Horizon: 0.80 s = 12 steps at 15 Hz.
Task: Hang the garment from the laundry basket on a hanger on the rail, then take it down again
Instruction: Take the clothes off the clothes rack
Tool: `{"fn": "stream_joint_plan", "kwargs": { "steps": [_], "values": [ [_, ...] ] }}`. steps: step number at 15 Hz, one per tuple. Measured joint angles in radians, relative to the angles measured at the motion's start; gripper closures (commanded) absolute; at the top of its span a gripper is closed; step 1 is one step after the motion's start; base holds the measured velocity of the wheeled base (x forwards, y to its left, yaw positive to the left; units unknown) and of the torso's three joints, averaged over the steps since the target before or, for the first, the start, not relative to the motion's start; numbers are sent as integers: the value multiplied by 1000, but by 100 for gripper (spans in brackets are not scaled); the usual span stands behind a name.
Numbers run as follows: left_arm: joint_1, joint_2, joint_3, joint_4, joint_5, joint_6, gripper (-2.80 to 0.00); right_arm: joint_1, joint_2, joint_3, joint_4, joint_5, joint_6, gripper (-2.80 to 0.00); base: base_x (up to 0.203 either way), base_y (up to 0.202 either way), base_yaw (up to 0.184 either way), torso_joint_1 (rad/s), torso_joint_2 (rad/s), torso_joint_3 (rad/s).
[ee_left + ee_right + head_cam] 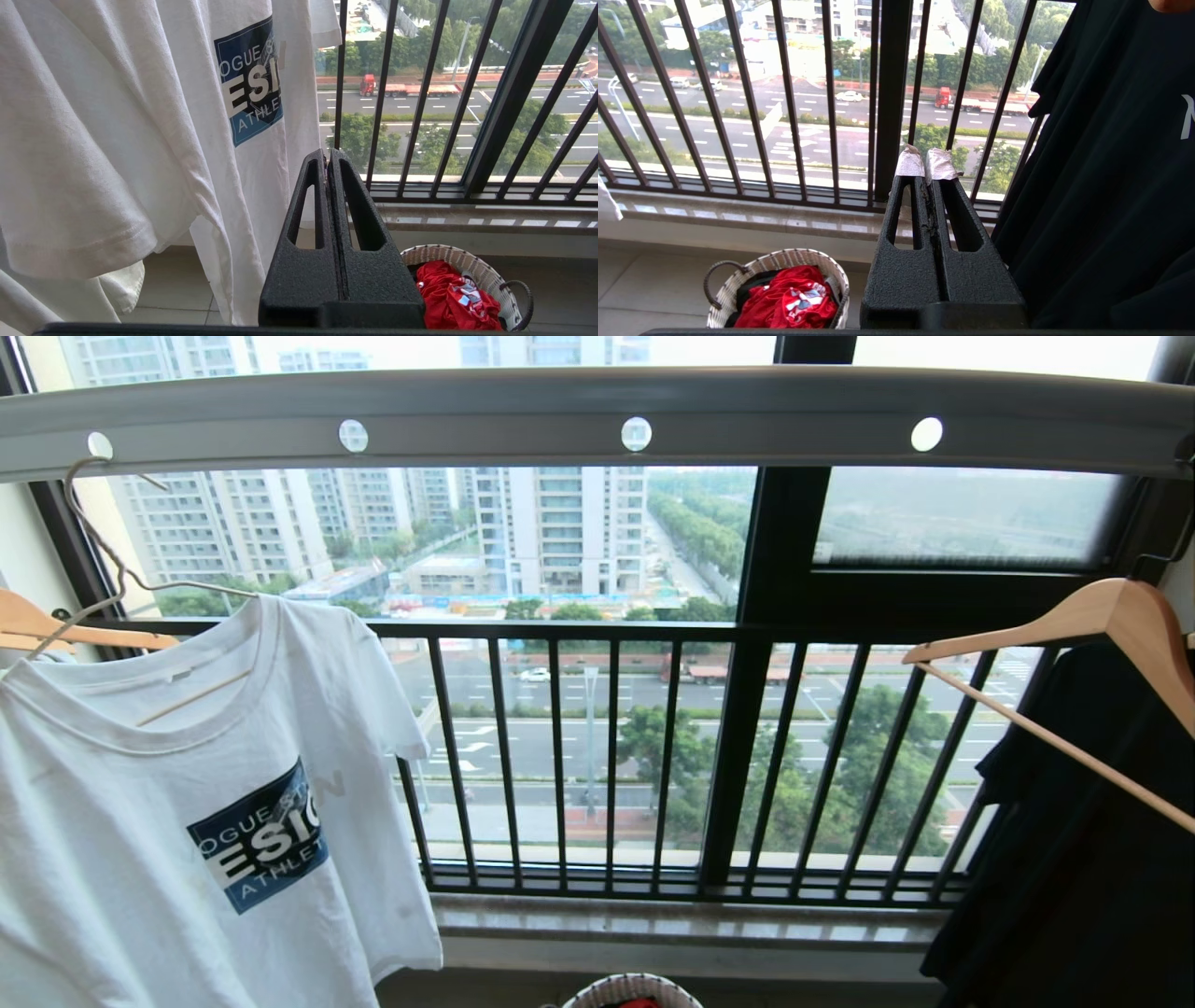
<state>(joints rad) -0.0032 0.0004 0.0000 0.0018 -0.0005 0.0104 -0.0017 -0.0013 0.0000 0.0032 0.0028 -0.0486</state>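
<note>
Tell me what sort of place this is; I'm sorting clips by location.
Probably a high-rise flat's enclosed laundry balcony: a white T-shirt hangs from a drying rail, a laundry basket sits on the tiled floor, and the window railing overlooks a road far below.

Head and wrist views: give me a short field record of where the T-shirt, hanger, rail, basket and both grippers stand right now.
garment: white T-shirt, hanging on the hanger, at the robot's left
hanger: thin wire hanger, hook in the rail's leftmost visible hole
rail: grey bar with round holes, across the top of the head view
laundry basket: woven basket on the floor below the window sill, holding a red garment
left gripper: shut, empty, beside the T-shirt
right gripper: shut, empty, beside a black garment
task stage: shirt is up on the rail
</note>
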Motion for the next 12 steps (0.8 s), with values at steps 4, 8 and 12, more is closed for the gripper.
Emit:
{"fn": "stream_joint_plan", "kwargs": {
  "steps": [4, 8, 12],
  "values": [
    [0, 1, -67, -60, 2, 1, 0, 0, 0, 0, 0, 0, 0, 0, 0, 0, 0, 0, 0, 0],
    [0, 119, -262, -61, 1, 4, 0, 0, 0, 0, 0, 0, 0, 0, 0, 0, 0, 0, 0, 0],
    [-1, 451, -654, -68, -5, 78, 0, 0, 0, 0, 0, 0, 0, 0, 0, 0, 0, 0, 0, 0]
  ]
}}
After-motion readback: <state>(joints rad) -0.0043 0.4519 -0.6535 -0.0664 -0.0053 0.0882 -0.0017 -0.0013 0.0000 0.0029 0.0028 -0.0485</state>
